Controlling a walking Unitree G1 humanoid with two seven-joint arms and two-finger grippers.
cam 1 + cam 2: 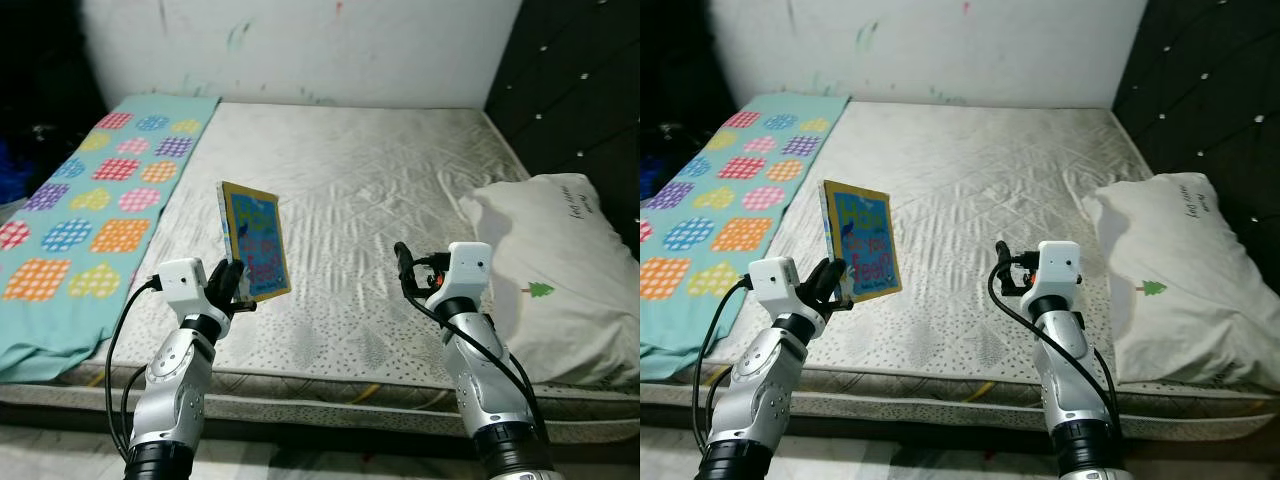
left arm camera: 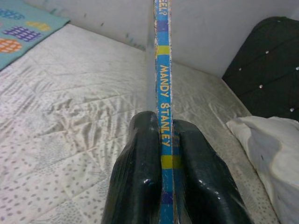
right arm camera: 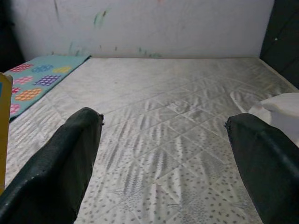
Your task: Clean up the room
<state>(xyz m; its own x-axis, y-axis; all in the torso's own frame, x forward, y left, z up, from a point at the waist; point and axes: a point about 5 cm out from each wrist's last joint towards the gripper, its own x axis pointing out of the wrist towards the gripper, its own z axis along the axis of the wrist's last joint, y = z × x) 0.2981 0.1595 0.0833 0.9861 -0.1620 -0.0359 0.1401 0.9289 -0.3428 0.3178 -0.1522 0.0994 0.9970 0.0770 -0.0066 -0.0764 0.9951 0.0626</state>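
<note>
Left hand clamped the book upright, lower left of frame, lifted off the bed. Right hand spread, empty, right of centre. Likely step: carrying off; next needs a drop spot.

The book's lower spine is hidden between the left tool's fingers, its top cut off.

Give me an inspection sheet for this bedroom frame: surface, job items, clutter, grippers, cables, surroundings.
Surface: bare white quilted mattress, creased.
Job's things: thin blue picture book with yellow edge, held upright above the mattress.
Clutter: teal blanket with coloured checked patches along the robot's left side; white pillow on its right.
Grippers: left gripper shut on the book's spine; right gripper open, holding nothing.
Cables: black cables looped along both forearms.
Surroundings: marked white wall, dark studded headboard.
</note>
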